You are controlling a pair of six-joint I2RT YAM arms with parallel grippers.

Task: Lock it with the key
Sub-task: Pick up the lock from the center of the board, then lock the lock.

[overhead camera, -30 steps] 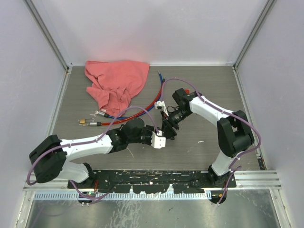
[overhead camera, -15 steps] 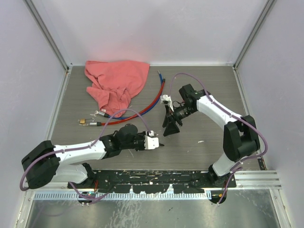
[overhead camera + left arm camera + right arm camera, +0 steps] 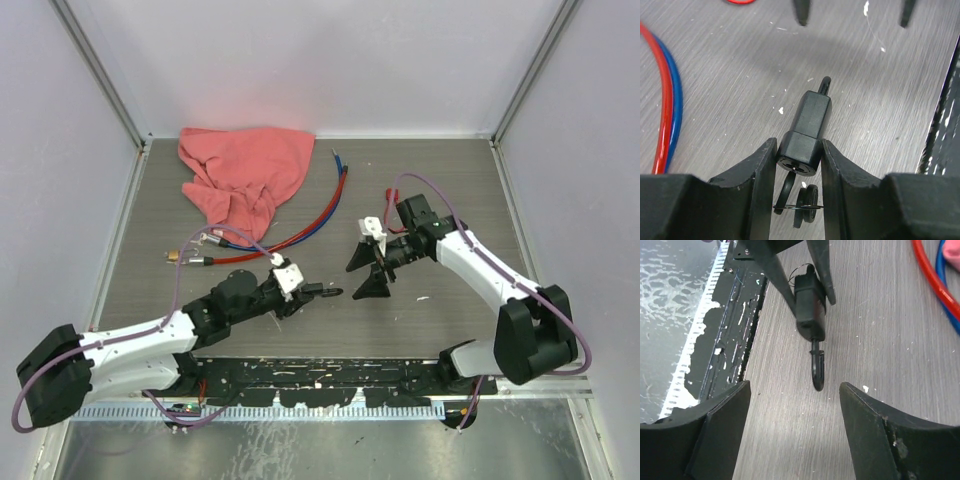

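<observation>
Black padlock [image 3: 807, 127], key [image 3: 809, 197] at its base, stays clamped in the left hand [image 3: 798, 146] near the counter's [image 3: 450, 190] 6 o'clock; the right hand [image 3: 794, 386] has let go, jaws apart, backing toward 3 o'clock, so the turning is likely done

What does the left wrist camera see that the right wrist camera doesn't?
Only the left wrist camera: the dark keys hanging under the black lock. Only the right wrist camera: a corner of the pink cloth. Both: that lock squeezed in the left hand, the open right hand, the red cable, and the black base plate.
</observation>
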